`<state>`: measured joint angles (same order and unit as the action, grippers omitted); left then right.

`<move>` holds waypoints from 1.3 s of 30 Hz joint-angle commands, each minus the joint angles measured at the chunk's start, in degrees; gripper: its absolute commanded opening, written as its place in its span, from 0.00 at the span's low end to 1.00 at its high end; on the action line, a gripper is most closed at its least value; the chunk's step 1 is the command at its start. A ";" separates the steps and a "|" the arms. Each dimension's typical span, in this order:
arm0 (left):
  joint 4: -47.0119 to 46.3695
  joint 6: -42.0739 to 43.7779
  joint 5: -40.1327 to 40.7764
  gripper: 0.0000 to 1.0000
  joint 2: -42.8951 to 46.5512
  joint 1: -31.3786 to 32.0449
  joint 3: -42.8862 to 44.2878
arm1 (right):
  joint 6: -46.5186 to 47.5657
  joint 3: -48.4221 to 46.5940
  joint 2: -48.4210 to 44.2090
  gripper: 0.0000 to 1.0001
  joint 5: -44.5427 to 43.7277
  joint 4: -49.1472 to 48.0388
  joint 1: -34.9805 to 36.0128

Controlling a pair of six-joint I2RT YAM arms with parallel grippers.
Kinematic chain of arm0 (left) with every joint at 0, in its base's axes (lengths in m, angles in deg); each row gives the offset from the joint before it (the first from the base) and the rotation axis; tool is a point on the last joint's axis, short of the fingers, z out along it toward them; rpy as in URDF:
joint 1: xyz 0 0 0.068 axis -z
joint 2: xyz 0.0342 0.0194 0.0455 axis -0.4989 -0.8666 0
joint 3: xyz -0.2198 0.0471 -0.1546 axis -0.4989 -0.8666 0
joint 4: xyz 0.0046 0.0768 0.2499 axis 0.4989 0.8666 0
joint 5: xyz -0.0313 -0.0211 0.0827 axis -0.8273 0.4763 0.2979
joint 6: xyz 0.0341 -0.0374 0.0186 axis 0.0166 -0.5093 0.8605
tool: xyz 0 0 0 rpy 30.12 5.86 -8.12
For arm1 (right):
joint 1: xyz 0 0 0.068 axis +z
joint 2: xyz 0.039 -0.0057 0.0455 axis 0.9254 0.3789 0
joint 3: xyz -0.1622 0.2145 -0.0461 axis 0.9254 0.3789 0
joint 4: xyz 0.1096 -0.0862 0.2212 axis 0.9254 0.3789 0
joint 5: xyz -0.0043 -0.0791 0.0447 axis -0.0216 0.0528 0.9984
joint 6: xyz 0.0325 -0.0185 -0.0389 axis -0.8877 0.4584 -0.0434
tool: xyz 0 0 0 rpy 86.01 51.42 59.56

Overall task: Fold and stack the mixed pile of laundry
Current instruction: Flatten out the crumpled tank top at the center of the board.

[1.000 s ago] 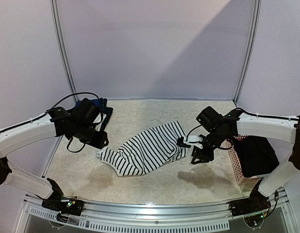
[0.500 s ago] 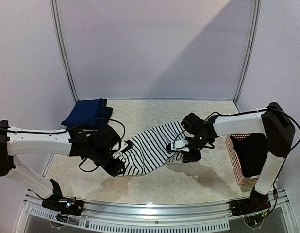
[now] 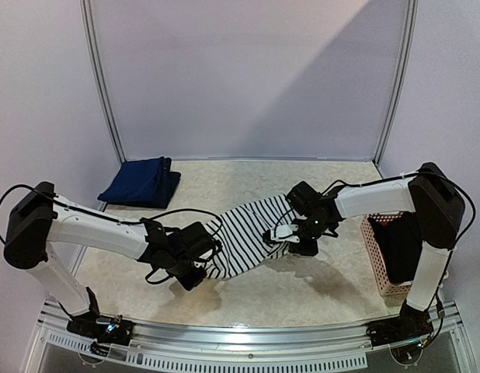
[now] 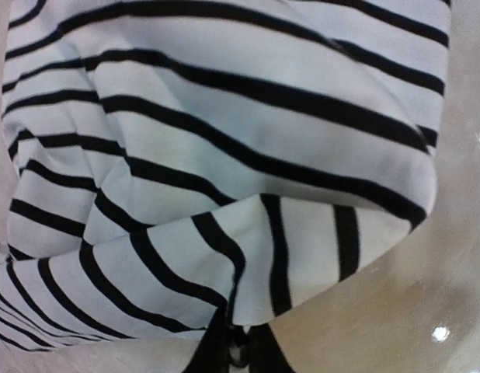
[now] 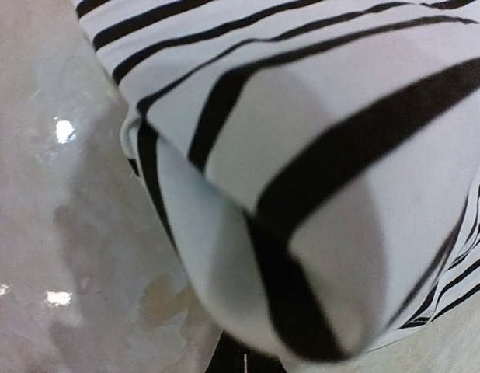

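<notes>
Compared with a second ago, both arms have been lowered from above the table [image 3: 318,299] onto the black-and-white striped tank top [image 3: 244,242]. The left arm was drawn away from the navy piece [image 3: 140,180] and the right arm away from the pink basket [image 3: 377,268]. The top was spread wider then, with its near-left end reaching further left. That end is now bunched in and the garment looks shorter.

The left gripper [image 3: 206,263] is set on the top's near-left end. In the left wrist view a fold of striped cloth is seen drawn down between the dark fingers [image 4: 218,353], so the cloth is pinched. The right gripper [image 3: 277,236] is set on the top's right edge with its fingers pressed together on a fold. In the right wrist view the cloth is bulged over them.

The top lies slantwise at mid-table between the two grippers. It is soft thin knit, white with narrow black stripes, creased and doubled at the held ends. The navy piece is folded flat at the far-left corner. The basket is slotted plastic at the right edge, with a dark garment [image 3: 415,247] heaped in it. The table surface is pale, mottled and glossy.
</notes>
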<state>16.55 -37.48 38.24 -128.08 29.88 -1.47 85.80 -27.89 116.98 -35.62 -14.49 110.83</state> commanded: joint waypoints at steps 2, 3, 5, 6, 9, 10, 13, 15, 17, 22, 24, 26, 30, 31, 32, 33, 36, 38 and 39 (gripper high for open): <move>7.86 -0.22 7.36 0.00 4.37 3.95 7.66 | -2.27 -0.81 -10.25 0.00 6.26 10.82 0.28; 10.61 -0.67 8.21 0.00 7.09 4.52 9.32 | -2.72 -1.35 -12.54 0.00 8.86 13.37 0.24; 14.85 -1.95 7.79 0.00 12.55 5.02 12.61 | -3.18 -3.36 -17.99 0.00 12.83 19.16 0.28; 16.82 -2.65 7.36 0.00 15.22 5.17 14.25 | -3.36 -4.50 -21.52 0.00 14.68 22.01 0.26; 23.50 -4.24 5.46 0.00 21.77 5.52 20.03 | -3.68 -9.70 -28.83 0.00 20.77 30.81 0.24; 25.60 -4.56 4.64 0.00 23.56 5.62 21.98 | -3.80 -11.53 -30.40 0.00 22.33 33.59 0.26; 31.29 -4.05 2.09 0.00 26.55 5.68 28.44 | -4.76 -16.85 -35.03 0.00 24.67 38.42 -0.02; 34.59 -2.40 2.37 0.00 26.09 5.35 32.83 | -6.71 -19.77 -35.79 0.00 27.31 39.66 -2.32; 36.99 -0.12 2.85 0.00 23.77 3.82 36.02 | -8.92 -21.17 -34.53 0.00 31.18 39.36 -6.79; 36.48 0.43 0.00 0.09 13.87 -7.07 35.81 | -17.42 -21.64 -23.96 0.00 36.04 36.57 -18.32; 32.98 -0.86 3.08 0.12 9.52 -11.41 33.90 | -20.54 -22.64 -15.73 0.05 34.95 36.14 -19.60; 29.26 -1.74 10.60 0.19 4.91 -14.57 33.72 | -25.46 -22.61 -9.38 0.11 27.80 30.86 -19.71; 25.67 -3.71 18.45 0.35 -1.36 -19.29 37.16 | -32.88 -25.87 -0.35 0.28 13.18 24.01 -21.00; 25.71 -3.95 18.44 0.37 -1.82 -19.34 38.44 | -33.52 -26.21 0.28 0.30 12.54 23.50 -21.80; 25.86 -4.15 17.26 0.39 -1.72 -19.11 39.42 | -33.53 -25.88 0.34 0.31 13.11 23.18 -22.44; 25.41 -4.02 15.67 0.40 -0.98 -18.65 39.43 | -33.02 -24.84 -0.75 0.31 14.65 22.91 -22.67; 22.98 -3.74 10.24 0.42 2.89 -17.28 35.33 | -26.00 -18.66 -5.30 0.34 21.18 22.01 -22.38; 21.70 -4.22 6.19 0.42 5.48 -16.90 30.39 | -21.59 -14.28 -8.78 0.37 19.87 21.23 -21.21; 21.11 -4.58 4.49 0.42 6.80 -16.68 28.38 | -19.24 -12.75 -9.69 0.38 19.47 21.74 -20.42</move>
<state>40.53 -40.85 49.67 -126.61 11.92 32.89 58.87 -46.36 113.39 -17.02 7.93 88.27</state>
